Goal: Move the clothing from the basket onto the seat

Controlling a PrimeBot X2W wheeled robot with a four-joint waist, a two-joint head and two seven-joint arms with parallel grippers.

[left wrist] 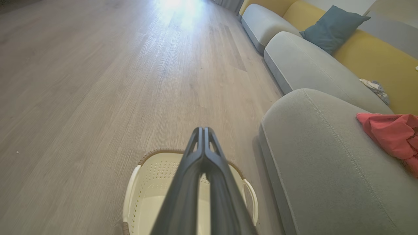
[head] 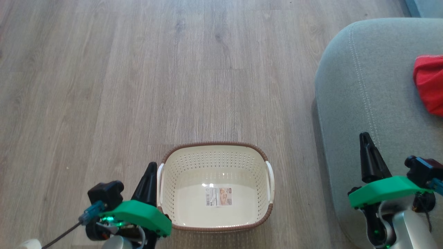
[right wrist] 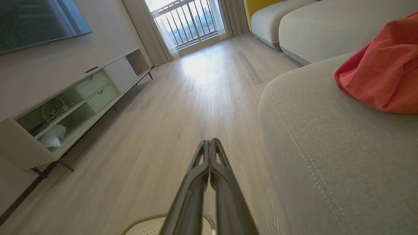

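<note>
In the head view, the basket stands on the wooden floor with nothing inside but the paper label on its bottom. The clothing lies as a red bundle on the seat, at the right edge of the view. Our left gripper sits just beside the basket's left side. Our right gripper is over the seat's front part. Both have their fingers pressed together and hold nothing.

In the left wrist view, the left fingers meet along their length above the basket, empty. The red bundle rests well up on the seat, away from its rounded edge.

In the right wrist view, the right fingers are closed too, with nothing between them. They point along the floor beside the seat, and the clothing sits on the cushion at upper right.

We judge the transfer not yet done as far as these views reach. To finish well, we should put the red bundle in the basket. We should also hold both arms clear of its rim, so no finger nudges the basket.
</note>
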